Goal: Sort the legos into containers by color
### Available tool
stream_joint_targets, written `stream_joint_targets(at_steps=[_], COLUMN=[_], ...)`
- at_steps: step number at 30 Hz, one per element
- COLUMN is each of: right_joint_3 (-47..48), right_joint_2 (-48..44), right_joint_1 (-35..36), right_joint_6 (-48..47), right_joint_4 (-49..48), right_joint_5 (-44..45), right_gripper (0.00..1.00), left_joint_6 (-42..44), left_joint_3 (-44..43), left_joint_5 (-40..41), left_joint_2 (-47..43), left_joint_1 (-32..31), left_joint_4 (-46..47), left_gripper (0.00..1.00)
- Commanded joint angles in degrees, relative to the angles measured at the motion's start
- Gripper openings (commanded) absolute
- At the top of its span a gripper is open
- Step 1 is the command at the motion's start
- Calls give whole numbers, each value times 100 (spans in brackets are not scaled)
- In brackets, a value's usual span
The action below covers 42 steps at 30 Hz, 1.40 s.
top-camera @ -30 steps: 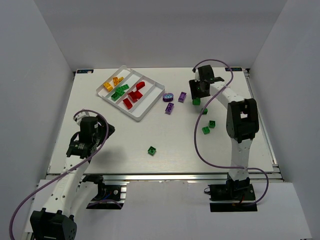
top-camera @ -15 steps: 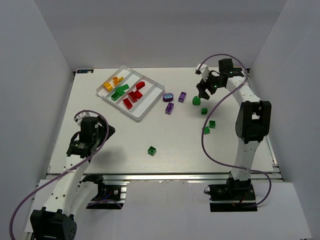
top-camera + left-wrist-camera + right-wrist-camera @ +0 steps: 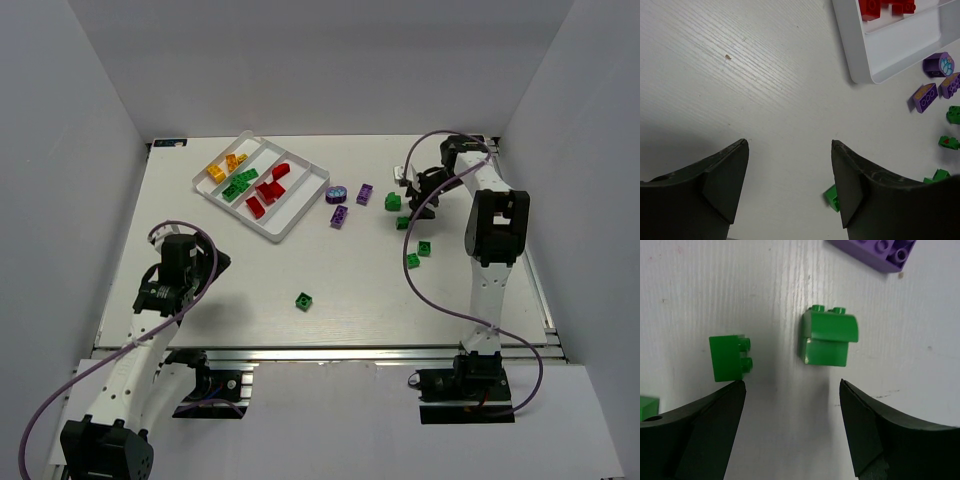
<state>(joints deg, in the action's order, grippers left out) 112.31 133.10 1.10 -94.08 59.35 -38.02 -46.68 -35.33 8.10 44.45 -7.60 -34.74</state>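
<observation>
Hovering wide open and empty, the right gripper (image 3: 792, 385) is seen with a rounded green brick (image 3: 828, 337) at one o'clock and a small green brick (image 3: 730, 357) at eleven. The left gripper (image 3: 789, 143) is also open and empty. The tray (image 3: 298, 200) is placed at ten o'clock on the table (image 3: 250, 290).

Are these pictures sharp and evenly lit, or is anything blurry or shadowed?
Top view: soft even light, bricks in the tray tiny, no detail. Left wrist view: table grain sharp, grey shadow beside the left fingers. Right wrist view: curved green brick crisp, right fingers dark.
</observation>
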Motion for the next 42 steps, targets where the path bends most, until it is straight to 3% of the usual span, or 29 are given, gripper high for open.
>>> stream_joint_targets(at_steps=[1, 24, 38, 42], right_joint_3=[449, 414, 256, 248], right_joint_2=[6, 366, 454, 384], right_joint_1=[30, 224, 285, 285], right_joint_6=[-225, 856, 619, 602], right_joint_4=[112, -732, -671, -627], right_joint_5=[-434, -601, -303, -381], right_gripper=[80, 75, 52, 36], left_joint_6=[-105, -131, -175, -123], left_joint_3=[53, -35, -193, -193], left_joint_5=[-54, -80, -186, -562], left_joint_2=[-103, 3, -41, 29], left_joint_1=[30, 21, 21, 21], left_joint_4=[-59, -120, -112, 142], left_gripper=[76, 76, 76, 74])
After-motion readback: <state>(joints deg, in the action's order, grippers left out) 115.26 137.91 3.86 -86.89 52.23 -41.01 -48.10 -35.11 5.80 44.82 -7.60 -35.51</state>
